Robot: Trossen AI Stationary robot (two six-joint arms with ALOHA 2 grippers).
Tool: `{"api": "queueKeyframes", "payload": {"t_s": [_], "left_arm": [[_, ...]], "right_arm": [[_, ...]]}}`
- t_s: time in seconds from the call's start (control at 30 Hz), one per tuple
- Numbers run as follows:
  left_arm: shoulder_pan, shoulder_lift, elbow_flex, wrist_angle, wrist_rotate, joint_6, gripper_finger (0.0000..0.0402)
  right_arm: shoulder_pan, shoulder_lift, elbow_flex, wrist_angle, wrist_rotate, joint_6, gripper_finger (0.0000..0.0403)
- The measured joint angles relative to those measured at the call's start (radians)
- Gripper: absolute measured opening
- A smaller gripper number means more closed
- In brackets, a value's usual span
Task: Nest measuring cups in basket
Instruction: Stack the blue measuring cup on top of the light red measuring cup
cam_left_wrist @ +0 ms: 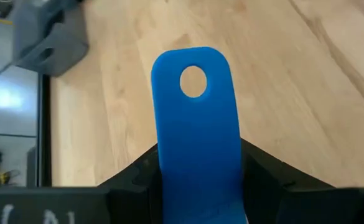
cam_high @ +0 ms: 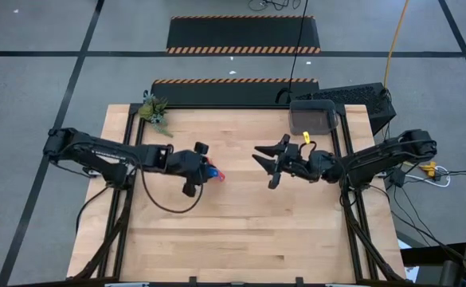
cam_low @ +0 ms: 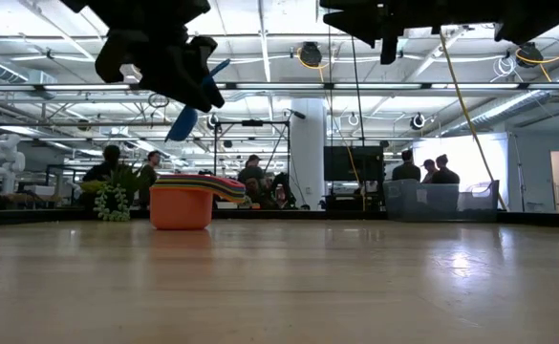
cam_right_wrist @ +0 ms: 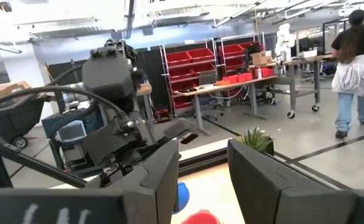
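At centre left of the high view, above bare light wood: the blue measuring cup (cam_high: 209, 168), clamped by its flat handle in the left tool (cam_high: 204, 169), fingers closed on the handle as seen in the left wrist view, the handle's hole clear of the pads. Just right of it in the same view, a red cup (cam_high: 219, 175), partly covered. In the low view, left of centre on the far part of the desk (cam_high: 240, 231), a stack of cups (cam_low: 187, 198) with an orange one at the bottom and coloured rims above; individual colours hard to separate. At upper right of the high view, the dark grey basket (cam_high: 312, 117) near the desk's back edge, beside a large black mesh-textured object off the desk. A small green plant (cam_high: 154, 110) at the back left corner.

Around the desk, grey floor with black tape lines and striped mats; in the low view, a workshop hall with people standing far back.

Left arm stretched in from the left edge toward centre. Right arm reaching in from the right edge, right tool (cam_high: 269, 162) raised off the wood, fingers spread apart, holding nothing.

Blue cup's bowl hidden under the left tool.
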Motion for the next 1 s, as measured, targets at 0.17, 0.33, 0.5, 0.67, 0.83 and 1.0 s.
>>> {"api": "queueKeyframes", "payload": {"t_s": [0.17, 0.33, 0.5, 0.67, 0.83, 1.0], "left_arm": [[0.063, 0.011, 0.045, -0.096, 0.098, 0.117, 0.0094], [0.103, 0.052, 0.069, -0.150, 0.128, 0.206, 0.0050], [0.138, 0.146, 0.100, -0.199, 0.160, 0.183, 0.0005], [0.136, 0.179, 0.114, -0.162, 0.163, 0.191, 0.0002], [0.135, 0.179, 0.152, -0.168, 0.118, 0.150, 0.0003], [0.126, 0.180, 0.237, -0.290, 0.014, -0.058, 0.0013]], "right_arm": [[0.000, -0.001, -0.001, -0.001, 0.000, -0.003, 0.0132], [0.000, -0.001, -0.001, -0.001, 0.000, -0.004, 0.0132], [0.000, -0.001, -0.001, 0.001, -0.001, -0.011, 0.0132], [0.000, -0.001, 0.000, -0.006, -0.002, -0.011, 0.0132], [0.000, -0.001, 0.000, -0.020, -0.001, -0.019, 0.0132], [0.000, 0.020, 0.000, -0.058, -0.001, -0.021, 0.0132]]}}
